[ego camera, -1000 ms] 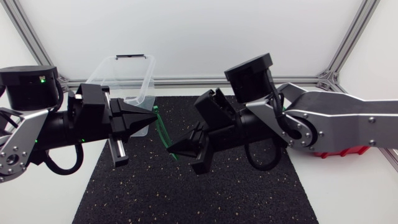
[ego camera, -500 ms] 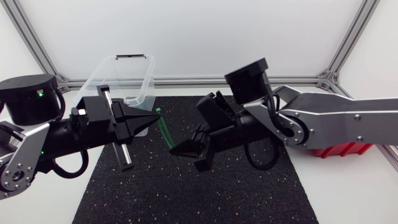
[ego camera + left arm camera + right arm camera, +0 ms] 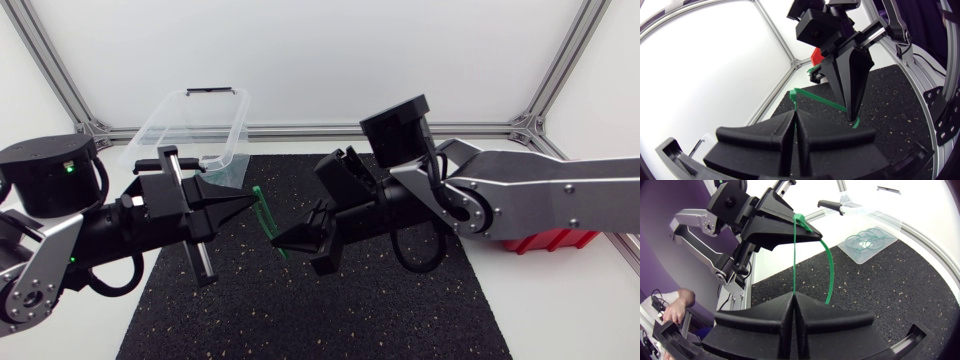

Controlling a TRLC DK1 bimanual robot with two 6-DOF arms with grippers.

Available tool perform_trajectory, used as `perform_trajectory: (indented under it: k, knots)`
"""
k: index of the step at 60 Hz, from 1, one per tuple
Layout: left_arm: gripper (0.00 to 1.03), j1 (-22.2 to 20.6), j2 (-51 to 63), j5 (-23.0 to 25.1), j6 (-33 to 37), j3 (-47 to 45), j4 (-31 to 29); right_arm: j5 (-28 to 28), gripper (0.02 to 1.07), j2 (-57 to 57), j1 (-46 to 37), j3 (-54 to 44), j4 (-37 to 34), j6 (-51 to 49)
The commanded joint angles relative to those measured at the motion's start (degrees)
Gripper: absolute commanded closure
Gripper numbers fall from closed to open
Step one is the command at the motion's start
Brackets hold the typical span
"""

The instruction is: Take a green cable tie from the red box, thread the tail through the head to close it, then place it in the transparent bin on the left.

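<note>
Surface: black speckled mat on a white table; both arms are seen low over it, one from each side.
Cable tie: green cable tie is held in the air above the mat's middle, strung between the two gripper tips and bowed in an arc. No part is seen touching the mat.
Left gripper: left gripper is clenched on the tie's upper end, with the fingers pressed together at the tip.
Right gripper: right gripper is clenched on the tie's lower end. In the right wrist view the strap rises from between the closed fingers.
Gap: the two tips are near each other but apart, joined only by the tie.
Transparent bin: transparent bin is set at the mat's far left corner, just behind the left gripper, upright and open-topped. Several closed green loops lie on its floor.
Red box: red box is at the mat's right side, mostly hidden under the right arm. Its contents cannot be told.
Edges: the tie is held well inside the mat's edges. White table is seen as a margin on both sides of the mat.
</note>
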Motion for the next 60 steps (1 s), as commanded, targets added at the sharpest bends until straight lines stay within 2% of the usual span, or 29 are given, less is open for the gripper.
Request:
perform_trajectory:
  k: [1, 60]
  knots:
    - [1.00, -0.8, -1.0, -0.5, 1.4, -1.2, 1.1, -0.2, 1.02, 0.2, 0.2, -1.4, 0.6, 0.9]
    - [1.00, -0.7, -1.7, -1.0, 1.0, -2.6, 1.8, 0.7, 1.02, -1.5, 0.6, -3.1, 2.4, 1.0]
